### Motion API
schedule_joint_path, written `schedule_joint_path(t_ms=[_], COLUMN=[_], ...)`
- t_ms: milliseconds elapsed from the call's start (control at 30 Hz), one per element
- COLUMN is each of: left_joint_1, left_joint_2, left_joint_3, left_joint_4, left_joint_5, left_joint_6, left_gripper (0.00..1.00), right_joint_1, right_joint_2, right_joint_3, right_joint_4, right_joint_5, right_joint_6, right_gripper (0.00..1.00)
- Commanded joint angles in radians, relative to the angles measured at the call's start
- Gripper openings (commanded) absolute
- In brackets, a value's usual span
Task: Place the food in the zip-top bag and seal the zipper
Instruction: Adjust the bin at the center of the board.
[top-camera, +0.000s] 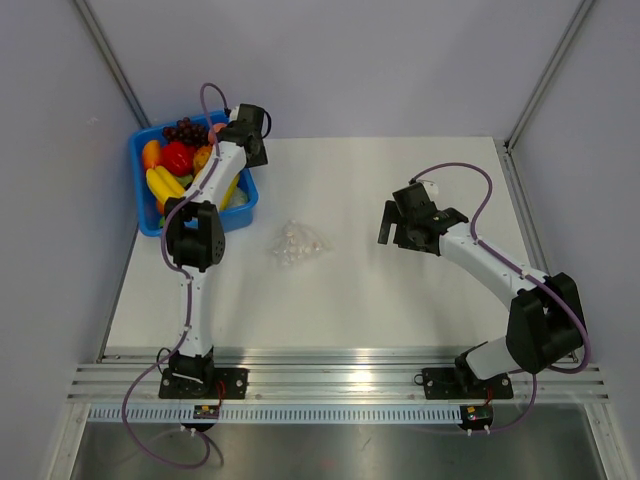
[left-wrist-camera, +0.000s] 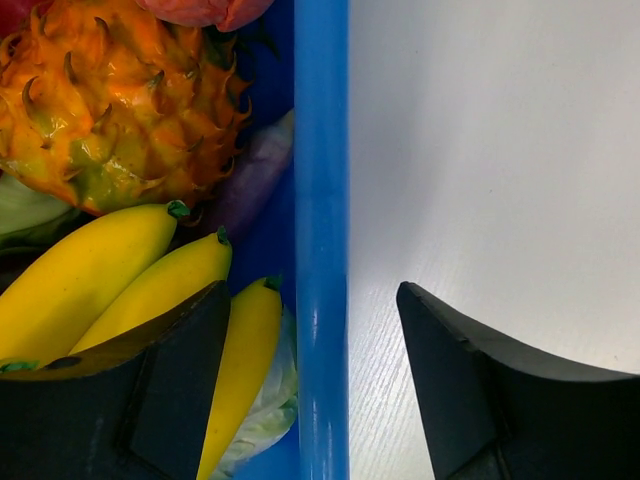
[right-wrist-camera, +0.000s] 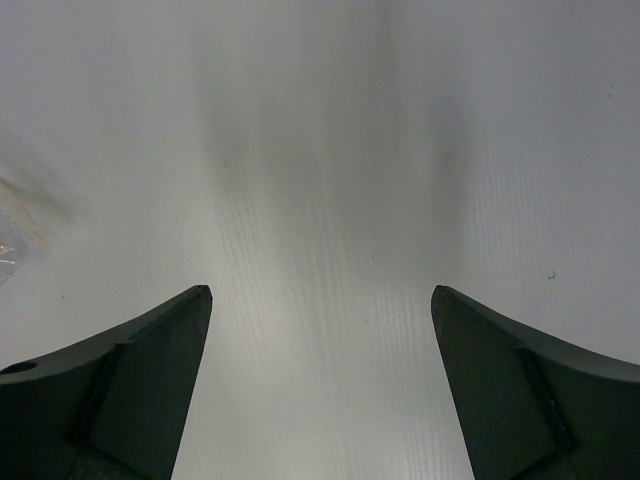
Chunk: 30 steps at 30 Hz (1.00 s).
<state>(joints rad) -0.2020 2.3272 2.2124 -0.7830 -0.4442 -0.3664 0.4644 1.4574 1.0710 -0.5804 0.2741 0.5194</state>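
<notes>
zip-top bag (top-camera: 298, 243), between left pincer (left-wrist-camera: 311, 300), right pincer (right-wrist-camera: 321, 292)

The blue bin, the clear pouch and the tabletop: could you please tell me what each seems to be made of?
Blue bin: likely moulded plastic, glossy; its rim carries a soft light streak. Clear pouch: thin plastic film, crinkled, with whitish glints. Tabletop: white, matte, with a faint fine grain; possibly laminate or painted board, I cannot tell which.

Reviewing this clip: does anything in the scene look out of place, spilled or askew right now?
Nothing spilled or damaged. One oddity: the left end effector, open, straddles the blue bin's wall, half over the bananas, half over the table outside. The zip-top bag lies crumpled mid-table.
</notes>
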Motion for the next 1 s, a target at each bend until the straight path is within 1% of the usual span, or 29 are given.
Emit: schedule_joint_path(t_ms=[0,133,267,300,367,400,433,533,567,600,700,767,867,933,967], left_joint_1=[0.01,0.01,0.01,0.01,0.01,0.01,0.01,0.01,0.01,0.01,0.01,0.01,0.01,0.006,0.004], left_joint_2=[0.011,0.011,0.005,-0.005,-0.034,-0.07,-0.095,-0.196,-0.221,-0.271,-0.34,-0.408,-0.479,-0.512,-0.52], left_joint_3=[0.041,0.018,-0.003,-0.016,-0.08,-0.109,-0.185,-0.307,-0.382,-0.413,-0.542,-0.633,-0.733,-0.76,-0.769], left_joint_4=[0.041,0.047,0.057,0.065,0.115,0.137,0.16,0.26,0.299,0.316,0.367,0.404,0.438,0.439,0.429], left_joint_5=[-0.024,-0.028,-0.007,0.008,0.033,0.056,0.07,0.111,0.133,0.172,0.244,0.268,0.338,0.36,0.367], left_joint_6=[0.011,0.021,0.043,0.059,0.084,0.115,0.13,0.193,0.21,0.248,0.311,0.329,0.359,0.36,0.36], left_gripper=[0.7,0.63,0.44,0.32,0.2,0.07,0.01,0.0,0.0,0.0,0.0,0.0,0.0,0.0,0.02], right_joint_1=[-0.001,-0.003,-0.001,-0.001,-0.003,-0.001,-0.003,-0.001,-0.003,-0.001,-0.003,-0.003,-0.001,-0.003,-0.003], right_joint_2=[-0.022,-0.023,-0.029,-0.026,-0.023,-0.019,-0.017,-0.006,0.0,0.003,0.015,0.024,0.037,0.043,0.047], right_joint_3=[0.007,0.006,0.001,0.0,0.003,0.004,0.006,0.004,0.003,0.003,0.004,0.003,0.004,0.007,0.01], right_joint_4=[0.01,0.007,0.004,0.007,0.007,0.007,0.008,0.02,0.027,0.033,0.043,0.048,0.062,0.067,0.067], right_joint_5=[0.002,0.005,0.002,0.005,0.001,0.002,0.001,-0.022,-0.03,-0.038,-0.055,-0.067,-0.082,-0.091,-0.093], right_joint_6=[-0.009,-0.005,0.001,0.004,0.007,0.008,0.014,0.028,0.03,0.033,0.041,0.042,0.041,0.037,0.036], right_gripper=[0.99,0.99,0.99,1.0,1.0,0.99,1.0,1.0,0.99,0.99,0.99,1.0,1.0,0.99,0.99])
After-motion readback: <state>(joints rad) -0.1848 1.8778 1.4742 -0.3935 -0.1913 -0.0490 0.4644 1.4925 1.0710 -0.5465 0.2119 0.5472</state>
